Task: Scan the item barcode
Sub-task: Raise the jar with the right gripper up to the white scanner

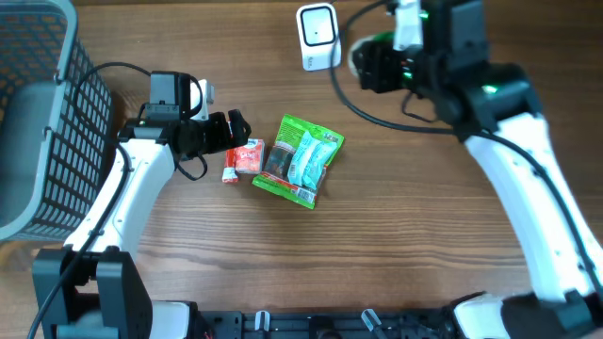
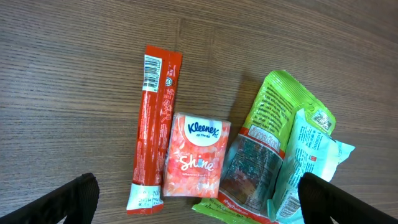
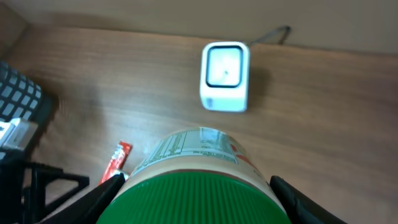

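jar (image 3: 194,152) with green lid is clamped in the right end effector (image 3: 193,199) over the surface (image 3: 323,137). its long axis points at the white scanner (image 3: 225,76), lid end toward the wrist. left end effector (image 2: 202,200) stands wide apart above the kleenex pack (image 2: 195,155).

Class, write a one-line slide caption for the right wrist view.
Right gripper holds a green-lidded jar facing the white scanner on a wooden table.

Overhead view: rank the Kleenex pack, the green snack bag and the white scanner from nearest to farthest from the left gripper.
1. Kleenex pack: right beside the left gripper, just below it in the view.
2. Green snack bag: to the right of the pack, its edge against it.
3. White scanner: well off, at the top of the view.
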You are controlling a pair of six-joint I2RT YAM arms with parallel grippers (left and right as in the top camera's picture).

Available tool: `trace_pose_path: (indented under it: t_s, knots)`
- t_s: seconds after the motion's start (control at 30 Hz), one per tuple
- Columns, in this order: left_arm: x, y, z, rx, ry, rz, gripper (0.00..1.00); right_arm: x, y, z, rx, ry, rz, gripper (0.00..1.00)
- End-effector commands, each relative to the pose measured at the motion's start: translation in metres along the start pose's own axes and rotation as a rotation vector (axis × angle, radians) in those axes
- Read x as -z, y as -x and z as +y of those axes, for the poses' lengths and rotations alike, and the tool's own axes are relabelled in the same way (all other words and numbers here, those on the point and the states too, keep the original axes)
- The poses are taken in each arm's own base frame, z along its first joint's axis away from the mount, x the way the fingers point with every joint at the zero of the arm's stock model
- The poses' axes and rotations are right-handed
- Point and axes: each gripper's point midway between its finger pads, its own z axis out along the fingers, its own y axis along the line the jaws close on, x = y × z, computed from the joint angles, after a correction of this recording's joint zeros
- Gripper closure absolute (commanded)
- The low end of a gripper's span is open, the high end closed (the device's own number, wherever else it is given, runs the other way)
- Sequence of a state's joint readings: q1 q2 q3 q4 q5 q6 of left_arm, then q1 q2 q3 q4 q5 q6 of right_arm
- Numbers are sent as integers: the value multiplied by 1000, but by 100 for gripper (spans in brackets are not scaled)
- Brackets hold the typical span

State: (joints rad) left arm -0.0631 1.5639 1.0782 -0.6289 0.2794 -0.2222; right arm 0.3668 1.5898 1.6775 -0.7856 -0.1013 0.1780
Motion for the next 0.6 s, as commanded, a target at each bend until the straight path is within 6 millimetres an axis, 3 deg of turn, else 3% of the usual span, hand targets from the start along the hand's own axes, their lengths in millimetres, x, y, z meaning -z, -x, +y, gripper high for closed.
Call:
trace_pose_path:
  t_s: [0.0, 0.13, 0.27, 0.43, 0.57]
  knots:
    - [7, 8, -2, -2, -12, -27, 0, -31, 14, 14, 66, -4, -53, 78]
    - [7, 8, -2, -2, -12, -27, 0, -64, 40, 25, 151, -2, -173, 78]
    - [7, 8, -2, -2, -12, -27, 0, -97, 61, 24, 180, -22, -278, 77]
    - [7, 8, -2, -2, -12, -27, 0, -138, 69, 22, 212, -29, -360, 78]
    - [7, 8, -2, -2, -12, -27, 0, -178, 66, 19, 211, -23, -409, 80]
